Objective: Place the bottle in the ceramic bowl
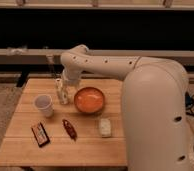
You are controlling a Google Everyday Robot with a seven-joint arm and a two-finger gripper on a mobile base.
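The bottle (60, 91) is a slim white one standing upright on the wooden table (60, 152), between the white cup and the bowl. The ceramic bowl (89, 100) is glossy orange with a darker rim and sits just right of the bottle, with nothing in it. My gripper (65, 90) hangs down from the white arm (100, 65) right at the bottle, and part of the bottle is hidden behind it. I cannot tell whether it touches the bottle.
A white cup (44, 105) stands left of the bottle. A dark red oblong item (69, 128), a dark flat packet (40, 134) and a small white item (105, 127) lie nearer the front. My large white body (160, 115) covers the table's right side.
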